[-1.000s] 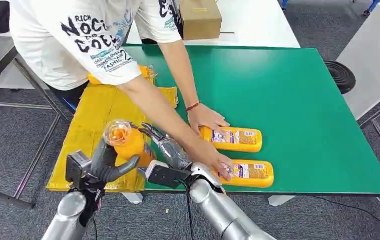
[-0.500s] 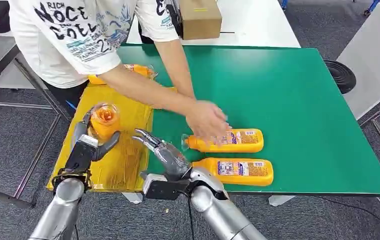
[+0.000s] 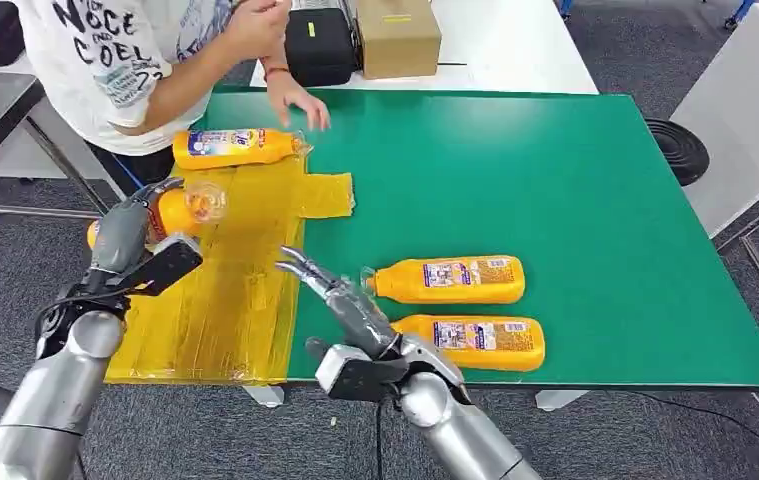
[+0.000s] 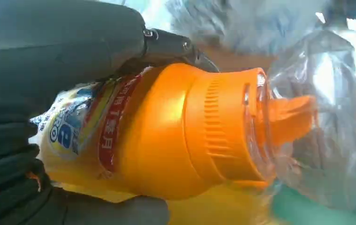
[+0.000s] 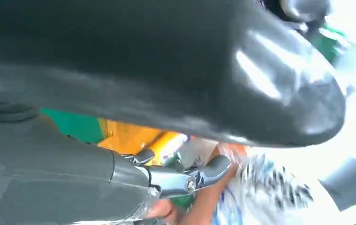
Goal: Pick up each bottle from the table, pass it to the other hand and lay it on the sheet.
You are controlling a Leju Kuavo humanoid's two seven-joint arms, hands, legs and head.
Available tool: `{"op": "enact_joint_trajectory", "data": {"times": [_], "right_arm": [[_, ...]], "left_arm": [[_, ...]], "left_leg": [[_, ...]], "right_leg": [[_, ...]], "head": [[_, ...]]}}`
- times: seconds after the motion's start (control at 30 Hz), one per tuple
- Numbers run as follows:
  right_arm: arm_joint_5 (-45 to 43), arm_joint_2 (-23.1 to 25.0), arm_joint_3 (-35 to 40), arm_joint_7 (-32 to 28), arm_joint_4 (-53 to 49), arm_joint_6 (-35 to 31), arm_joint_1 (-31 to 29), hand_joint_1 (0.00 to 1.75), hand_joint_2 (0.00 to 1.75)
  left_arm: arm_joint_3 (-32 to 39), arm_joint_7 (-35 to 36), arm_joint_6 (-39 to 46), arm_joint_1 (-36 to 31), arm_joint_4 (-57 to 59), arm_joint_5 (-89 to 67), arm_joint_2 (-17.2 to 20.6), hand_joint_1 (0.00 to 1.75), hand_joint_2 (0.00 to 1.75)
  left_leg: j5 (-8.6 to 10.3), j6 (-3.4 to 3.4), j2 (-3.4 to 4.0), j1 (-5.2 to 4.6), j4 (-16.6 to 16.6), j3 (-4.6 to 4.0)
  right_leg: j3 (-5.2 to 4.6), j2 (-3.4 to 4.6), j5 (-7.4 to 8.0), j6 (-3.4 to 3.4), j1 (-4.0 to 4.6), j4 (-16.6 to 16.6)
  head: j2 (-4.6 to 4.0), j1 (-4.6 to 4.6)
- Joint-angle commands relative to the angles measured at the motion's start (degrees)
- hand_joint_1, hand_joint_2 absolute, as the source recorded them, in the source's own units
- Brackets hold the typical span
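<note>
Since the earlier frame the left hand (image 3: 130, 235) has carried its bottle (image 3: 177, 208) out over the left edge of the yellow sheet (image 3: 225, 300), and the person's arms (image 3: 290, 95) have pulled back to the worktop's (image 3: 575, 180) far end. Left hand clamps the bottle; right hand (image 3: 340, 305) is empty, fingers apart. Two bottles (image 3: 445, 279) lie on the worktop, one (image 3: 238, 147) on the sheet

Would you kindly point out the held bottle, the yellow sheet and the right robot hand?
held bottle (image 4: 166, 136): left wrist view, orange shoulder.
yellow sheet (image 3: 225, 300): head view, bare middle.
right robot hand (image 3: 350, 310): head view, palm.
</note>
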Motion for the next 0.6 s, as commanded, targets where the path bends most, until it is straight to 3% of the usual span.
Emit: {"op": "enact_joint_trajectory", "data": {"times": [0.03, 0.17, 0.2, 0.37, 0.6], "right_arm": [[-8.06, -3.30, -8.98, -0.94, -13.90, 3.45, 3.75, 0.00, 0.00], [-12.02, -2.68, -11.44, -2.28, -16.23, 2.82, 4.48, 0.00, 0.00], [-12.89, -2.76, -12.12, -2.39, -17.12, 2.77, 4.69, 0.00, 1.75], [-14.12, -3.92, -13.52, -4.08, -18.08, 1.93, 7.46, 0.00, 1.75], [-14.31, -3.62, -14.13, -4.33, -17.05, -0.05, 7.18, 0.00, 1.75]], "left_arm": [[-13.22, 1.61, -9.09, -4.72, 1.45, -6.42, 11.23, 1.75, 1.75], [-19.17, 2.40, -14.49, -5.58, 4.32, -8.12, 14.43, 1.75, 1.75], [-20.33, 2.38, -14.66, -5.18, 5.29, -8.30, 14.98, 1.75, 1.75], [-23.74, 2.60, -11.62, -0.85, 11.30, -9.16, 14.10, 1.75, 1.75], [-25.78, 2.08, -10.68, -4.83, 18.81, -9.24, 9.75, 1.75, 1.75]], "left_leg": [[-0.01, 0.00, -0.16, 0.01, 0.01, -0.02], [-0.03, 0.01, -0.14, 0.04, 0.03, 0.01], [-0.10, 0.01, -0.15, 0.06, 0.05, 0.14], [-0.07, 0.02, -0.01, -0.03, -0.11, 0.24], [-0.08, 0.02, -0.19, 0.00, -0.07, 0.28]], "right_leg": [[0.02, -0.22, -0.08, -0.07, 0.02, 0.03], [0.06, -0.20, -0.09, -0.09, 0.06, 0.01], [0.19, -0.23, -0.15, -0.13, 0.08, 0.02], [0.24, -0.07, -0.08, -0.08, -0.02, -0.10], [0.37, -0.27, -0.16, -0.12, 0.02, -0.08]], "head": [[0.00, -0.02], [0.00, 0.00], [0.00, 0.02], [0.00, 0.00], [0.00, 0.00]]}}
